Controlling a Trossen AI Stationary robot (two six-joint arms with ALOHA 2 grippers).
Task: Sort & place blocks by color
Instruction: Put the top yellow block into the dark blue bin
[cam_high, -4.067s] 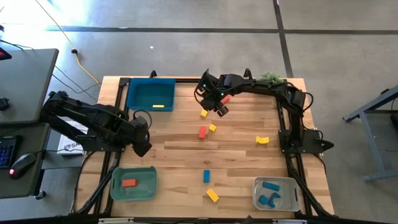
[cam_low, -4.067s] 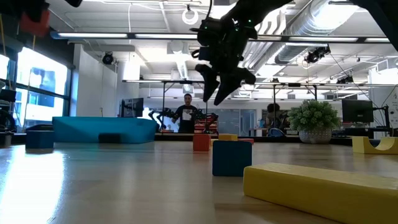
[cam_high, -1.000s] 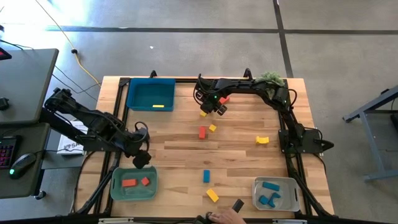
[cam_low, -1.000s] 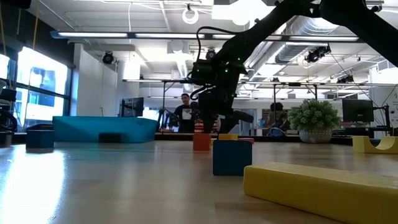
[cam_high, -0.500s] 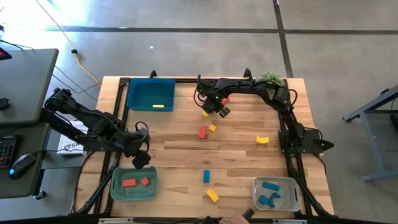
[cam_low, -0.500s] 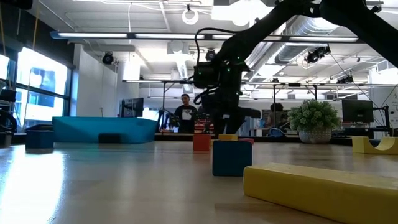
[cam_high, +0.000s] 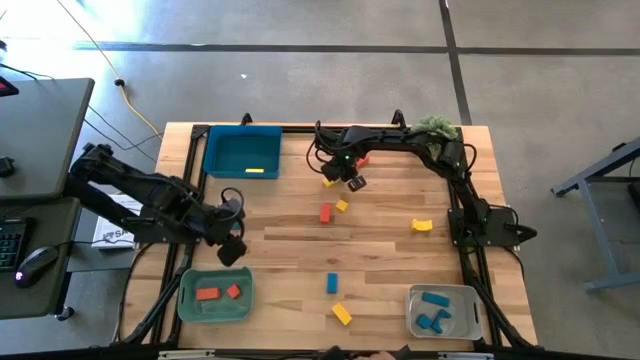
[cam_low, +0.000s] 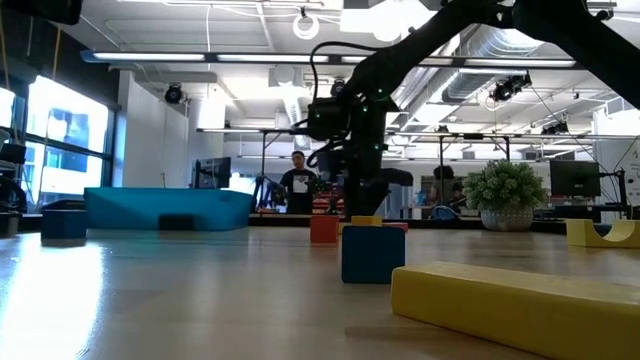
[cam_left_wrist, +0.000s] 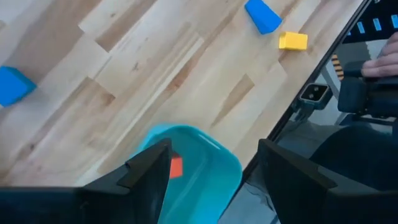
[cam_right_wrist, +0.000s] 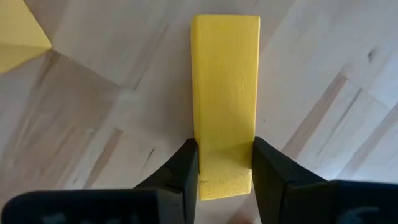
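Right tool (cam_right_wrist: 225, 165): I'm clamping a yellow bar (cam_right_wrist: 225, 93) near the worktop's (cam_high: 390, 270) far edge.
Left tool (cam_left_wrist: 211, 171): I'm keeping it spread wide, empty, above the green tray (cam_left_wrist: 214, 165).

Four seconds back we see one red block in the green tray (cam_high: 186, 296); now there are two red blocks (cam_high: 208, 294) in it. Our left gripper (cam_high: 231, 249), earlier over the bare wood beside the teal tray, moves down to the green tray's far edge and now sits slightly back from it, fingers apart. Our right gripper (cam_right_wrist: 225, 163) drops from above the table to the yellow bar (cam_right_wrist: 225, 93) and closes its fingers (cam_right_wrist: 185, 163) against its sides. A person's hand at the near table edge has come into view.
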